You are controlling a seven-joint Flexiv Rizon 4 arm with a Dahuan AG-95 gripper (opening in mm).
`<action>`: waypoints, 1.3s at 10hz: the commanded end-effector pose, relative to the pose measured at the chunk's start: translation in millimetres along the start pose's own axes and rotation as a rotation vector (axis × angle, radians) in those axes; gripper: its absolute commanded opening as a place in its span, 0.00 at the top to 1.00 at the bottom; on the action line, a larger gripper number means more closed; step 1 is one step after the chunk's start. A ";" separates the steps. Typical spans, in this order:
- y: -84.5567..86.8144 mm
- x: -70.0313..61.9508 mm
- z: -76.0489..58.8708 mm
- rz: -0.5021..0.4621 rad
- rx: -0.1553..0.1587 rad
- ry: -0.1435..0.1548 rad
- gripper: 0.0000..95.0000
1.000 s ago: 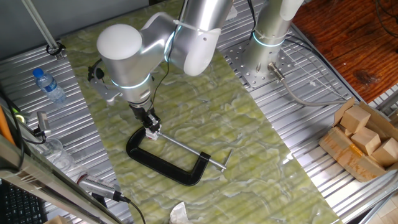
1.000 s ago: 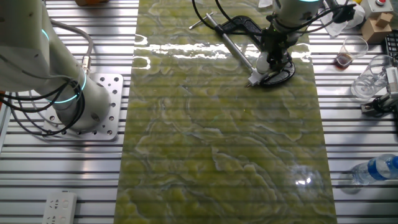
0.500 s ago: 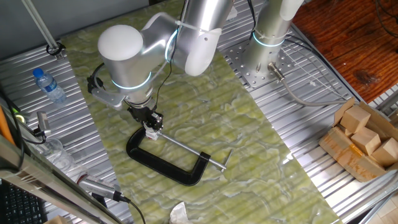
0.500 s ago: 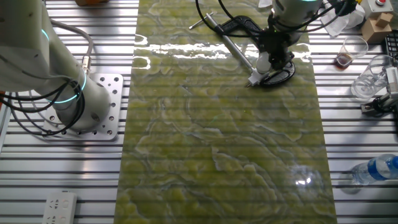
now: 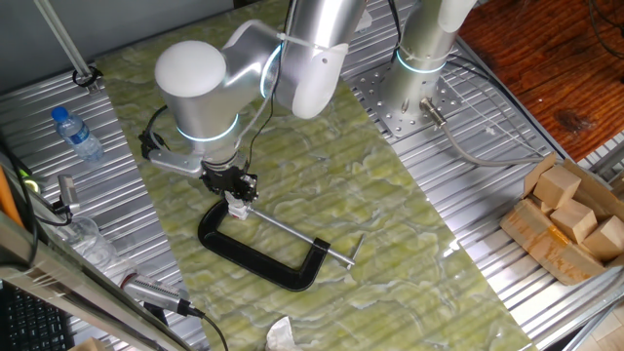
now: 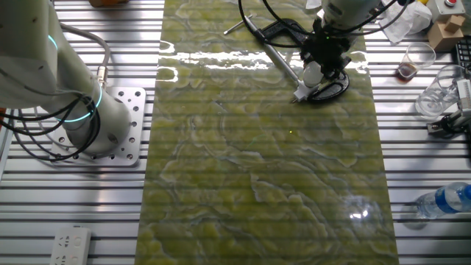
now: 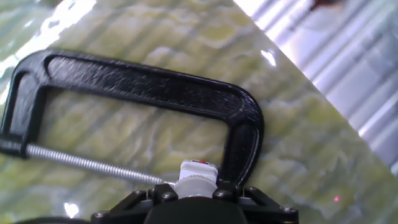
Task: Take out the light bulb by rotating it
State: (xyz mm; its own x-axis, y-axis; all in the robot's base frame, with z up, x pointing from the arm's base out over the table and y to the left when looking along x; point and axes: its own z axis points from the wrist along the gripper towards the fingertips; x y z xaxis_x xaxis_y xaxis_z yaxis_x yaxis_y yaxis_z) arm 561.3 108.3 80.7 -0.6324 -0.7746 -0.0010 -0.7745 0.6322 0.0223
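Note:
A black C-clamp (image 5: 258, 255) lies on the green mat and also shows in the other fixed view (image 6: 283, 31) and the hand view (image 7: 155, 84). Its screw (image 7: 81, 163) presses a small boxy white socket (image 7: 198, 169) against the clamp's end. The frosted white light bulb (image 6: 312, 72) sticks out of that socket. My gripper (image 6: 315, 68) stands over it, its fingers closed around the bulb. In one fixed view the gripper (image 5: 237, 193) covers most of the bulb. In the hand view my hand hides the bulb's globe.
A water bottle (image 5: 76, 134) stands on the slatted table at the left. A cardboard box with wooden blocks (image 5: 570, 219) stands at the right. A second arm's base (image 6: 110, 132) is bolted beside the mat. Clear cups (image 6: 441, 96) and a crumpled paper scrap (image 5: 281, 336) sit near the edges.
My wrist has turned about the bulb's axis while the gripper stays in place on the bulb. The clamp and the socket have not moved.

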 end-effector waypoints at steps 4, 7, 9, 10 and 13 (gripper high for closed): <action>-0.1 -0.6 -0.2 -0.290 -0.002 0.000 1.00; 0.3 -0.8 -0.7 -0.361 0.000 0.001 1.00; 0.3 -0.8 -0.7 -0.356 -0.001 0.000 1.00; 0.3 -0.8 -0.7 -0.357 -0.001 -0.002 0.80; 0.2 -0.8 -0.8 -0.329 -0.003 -0.012 0.40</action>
State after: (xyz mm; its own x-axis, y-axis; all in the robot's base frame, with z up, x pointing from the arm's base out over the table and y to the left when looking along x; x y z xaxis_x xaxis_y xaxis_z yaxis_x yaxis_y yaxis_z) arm 562.3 108.4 81.7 -0.3476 -0.9374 -0.0194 -0.9375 0.3472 0.0218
